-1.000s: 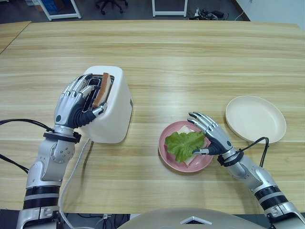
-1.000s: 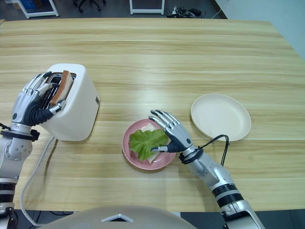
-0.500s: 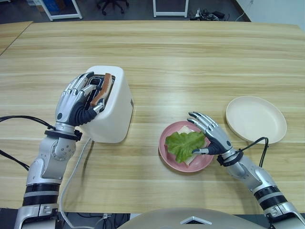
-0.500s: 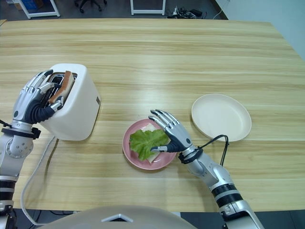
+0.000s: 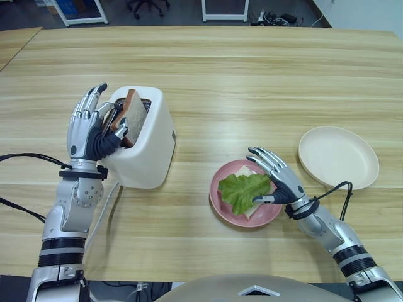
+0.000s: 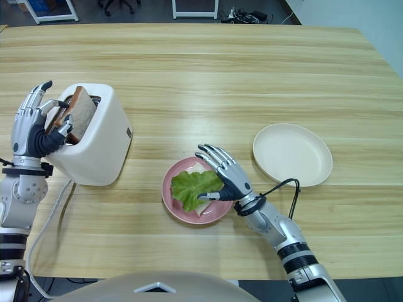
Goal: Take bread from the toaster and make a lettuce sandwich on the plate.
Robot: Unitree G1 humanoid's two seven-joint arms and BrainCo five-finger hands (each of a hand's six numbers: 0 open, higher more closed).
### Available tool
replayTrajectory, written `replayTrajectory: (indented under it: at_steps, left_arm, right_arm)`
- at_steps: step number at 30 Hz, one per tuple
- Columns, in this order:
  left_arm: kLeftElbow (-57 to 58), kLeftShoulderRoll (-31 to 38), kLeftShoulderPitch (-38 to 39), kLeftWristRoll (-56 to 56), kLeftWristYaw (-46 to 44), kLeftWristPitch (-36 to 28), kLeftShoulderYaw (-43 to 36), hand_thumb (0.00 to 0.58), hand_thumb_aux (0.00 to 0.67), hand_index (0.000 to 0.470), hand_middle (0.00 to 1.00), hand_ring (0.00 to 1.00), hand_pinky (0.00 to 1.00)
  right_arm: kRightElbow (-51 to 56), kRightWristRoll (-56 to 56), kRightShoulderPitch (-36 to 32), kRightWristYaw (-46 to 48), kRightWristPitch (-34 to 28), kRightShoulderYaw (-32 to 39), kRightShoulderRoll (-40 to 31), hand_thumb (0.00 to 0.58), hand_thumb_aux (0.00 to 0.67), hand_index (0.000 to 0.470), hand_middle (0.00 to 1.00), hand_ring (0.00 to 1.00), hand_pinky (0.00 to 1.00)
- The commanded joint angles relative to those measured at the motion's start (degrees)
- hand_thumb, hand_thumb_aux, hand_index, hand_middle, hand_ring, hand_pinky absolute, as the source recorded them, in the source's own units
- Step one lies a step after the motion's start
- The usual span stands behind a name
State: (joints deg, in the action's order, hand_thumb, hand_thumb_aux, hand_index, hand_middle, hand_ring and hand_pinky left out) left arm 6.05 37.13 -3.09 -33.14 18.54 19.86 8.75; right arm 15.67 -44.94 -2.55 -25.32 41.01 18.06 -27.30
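A white toaster [image 5: 150, 143] stands at the table's left. My left hand [image 5: 88, 129] is at its top, thumb and one finger pinching a brown slice of bread [image 5: 126, 113] that is tilted and partly out of the slot; the other fingers point up. A pink plate [image 5: 258, 218] near the front centre holds a bread slice [image 5: 244, 171] topped with a green lettuce leaf [image 5: 243, 190]. My right hand [image 5: 280, 182] rests at the plate's right rim, fingers spread over the lettuce's edge, holding nothing.
A cream plate [image 5: 337, 155] sits right of the pink plate. The toaster's cord [image 5: 101, 214] runs down to the front edge by my left arm. A black cable [image 5: 337, 192] loops off my right wrist. Bare wood stretches across the far half of the table.
My left hand has drawn the bread slice partly out of the toaster slot, tilting it, and its other fingers have uncurled upward. The right hand has kept still.
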Motion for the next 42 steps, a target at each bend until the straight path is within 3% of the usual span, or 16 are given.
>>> replayTrajectory:
  at_steps: [1, 4, 7, 11, 12, 13, 14, 15, 26, 35, 42]
  left_arm:
    - [-0.46, -0.79, -0.73, 1.19, 1.31, -0.25, 1.74, 0.580, 0.670, 0.470, 0.05, 0.05, 0.05]
    - [-1.00, -1.58, -0.68, 3.93, 1.47, 0.83, 3.14, 0.580, 0.670, 0.470, 0.24, 0.24, 0.24]
    - [-1.62, -2.28, -0.65, 6.31, 1.00, 1.39, 4.44, 0.580, 0.670, 0.470, 0.50, 0.50, 0.50]
    - [-1.41, -2.49, 0.15, 5.96, -0.06, 1.25, 4.06, 0.580, 0.670, 0.470, 0.45, 0.45, 0.45]
    - [-1.35, -2.23, 0.56, 5.03, 0.12, 0.88, 4.01, 0.573, 0.599, 0.420, 0.40, 0.40, 0.40]
    - [-1.25, -1.87, 0.95, 3.92, 0.42, 0.37, 4.01, 0.476, 0.386, 0.271, 0.22, 0.22, 0.22]
    - [-1.10, -1.33, 1.39, 2.82, 0.59, 0.10, 3.94, 0.307, 0.210, 0.147, 0.04, 0.04, 0.04]
    - [-1.12, -0.79, 1.88, 1.23, 1.10, -0.19, 3.92, 0.000, 0.000, 0.000, 0.00, 0.00, 0.00]
    - [-2.52, 2.47, 2.98, -1.62, 1.68, 1.32, 5.81, 0.000, 0.000, 0.000, 0.00, 0.00, 0.00]
    - [-4.21, 11.49, 10.82, -2.73, -7.50, 4.09, 7.07, 0.000, 0.000, 0.000, 0.00, 0.00, 0.00]
    - [-5.27, 11.54, 12.18, -2.25, -11.07, 5.56, 5.69, 0.000, 0.000, 0.000, 0.00, 0.00, 0.00]
  right_arm:
    - [0.53, 0.19, -0.29, -0.01, 0.20, -0.26, -0.05, 0.000, 0.000, 0.000, 0.00, 0.00, 0.00]
    - [0.67, 0.29, -0.41, -0.05, 0.31, -0.33, -0.05, 0.000, 0.000, 0.000, 0.00, 0.00, 0.00]
    - [0.73, 0.37, -0.38, -0.07, 0.43, -0.45, -0.15, 0.000, 0.000, 0.000, 0.00, 0.00, 0.00]
    - [0.97, 0.40, -0.45, -0.04, 0.52, -0.49, -0.21, 0.000, 0.000, 0.000, 0.00, 0.00, 0.00]
    - [1.04, 0.40, -0.51, -0.01, 0.57, -0.46, -0.21, 0.000, 0.000, 0.000, 0.00, 0.00, 0.00]
    - [1.09, 0.41, -0.51, -0.03, 0.61, -0.47, -0.22, 0.000, 0.000, 0.000, 0.00, 0.00, 0.00]
    - [1.09, 0.41, -0.49, -0.04, 0.60, -0.49, -0.22, 0.000, 0.000, 0.000, 0.00, 0.00, 0.00]
    - [1.14, 0.39, -0.47, -0.08, 0.59, -0.50, -0.21, 0.000, 0.000, 0.000, 0.00, 0.00, 0.00]
    - [1.60, 0.12, -0.75, -0.44, 0.33, -0.23, 0.32, 0.000, 0.000, 0.000, 0.00, 0.00, 0.00]
    - [1.94, -0.03, -0.85, -0.64, 0.25, -0.19, 0.34, 0.000, 0.000, 0.000, 0.00, 0.00, 0.00]
    - [2.09, -0.08, -0.96, -0.73, 0.22, -0.05, 0.48, 0.000, 0.000, 0.000, 0.00, 0.00, 0.00]
